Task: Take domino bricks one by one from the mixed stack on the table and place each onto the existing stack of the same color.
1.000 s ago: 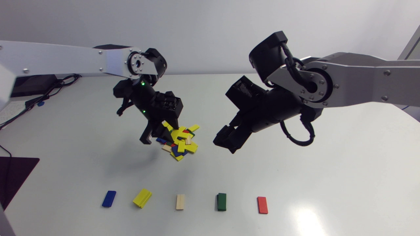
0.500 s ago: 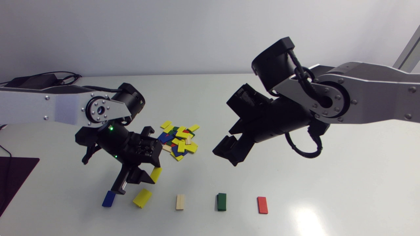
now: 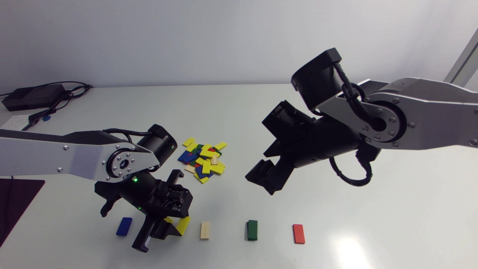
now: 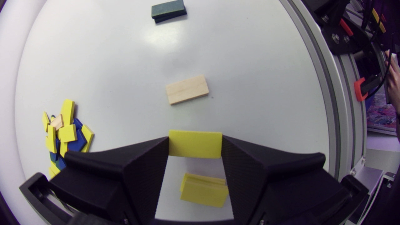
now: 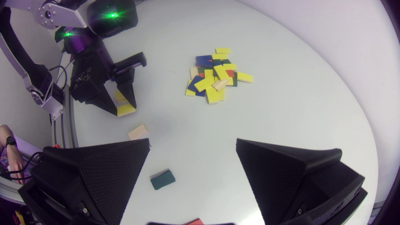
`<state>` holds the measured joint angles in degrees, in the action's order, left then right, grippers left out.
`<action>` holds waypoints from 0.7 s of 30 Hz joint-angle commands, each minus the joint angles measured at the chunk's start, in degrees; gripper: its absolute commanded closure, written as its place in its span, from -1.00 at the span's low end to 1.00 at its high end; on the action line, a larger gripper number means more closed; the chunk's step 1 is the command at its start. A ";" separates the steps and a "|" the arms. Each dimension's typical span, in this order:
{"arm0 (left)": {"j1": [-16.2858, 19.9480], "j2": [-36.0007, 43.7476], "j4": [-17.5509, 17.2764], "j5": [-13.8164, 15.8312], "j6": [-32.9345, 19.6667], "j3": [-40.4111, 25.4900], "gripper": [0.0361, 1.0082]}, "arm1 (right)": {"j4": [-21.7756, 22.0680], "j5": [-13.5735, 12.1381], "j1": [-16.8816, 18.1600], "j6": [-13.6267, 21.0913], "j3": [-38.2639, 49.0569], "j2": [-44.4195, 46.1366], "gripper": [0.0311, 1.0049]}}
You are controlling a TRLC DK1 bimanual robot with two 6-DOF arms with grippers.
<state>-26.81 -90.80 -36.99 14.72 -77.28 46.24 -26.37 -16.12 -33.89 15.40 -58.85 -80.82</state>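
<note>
Table [image 3: 373, 194]: left hand [image 4: 195, 143] clamps yellow brick [image 4: 200, 147]; wrist shows stack [image 4: 204, 194] beneath.

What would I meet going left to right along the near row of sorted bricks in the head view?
blue brick → left gripper → the yellow brick it holds → wooden brick → green stack → red brick. The yellow stack is left out: the gripper covers it.

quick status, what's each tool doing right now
left tool: closed on a yellow brick, above the yellow stack
right tool: open, holding nothing
</note>
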 commanded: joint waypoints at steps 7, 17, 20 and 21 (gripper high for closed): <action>0.44 -1.39 3.07 0.13 1.60 -4.84 0.57 | 0.79 0.21 0.40 -0.90 1.28 0.22 -0.93; 2.11 -1.13 4.47 0.04 1.60 -7.39 0.57 | 0.97 0.04 0.49 -0.72 1.81 0.40 -0.93; 2.46 -1.22 4.82 -0.04 1.51 -7.30 0.57 | 0.97 -0.05 0.49 -0.72 2.25 0.66 -0.93; 2.46 -1.30 5.00 -0.13 1.43 -7.30 0.57 | 0.97 -0.05 0.40 -0.72 2.34 0.84 -0.93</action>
<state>-24.82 -91.11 -32.58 15.14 -76.38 40.32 -25.89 -16.12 -33.76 15.40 -58.63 -80.79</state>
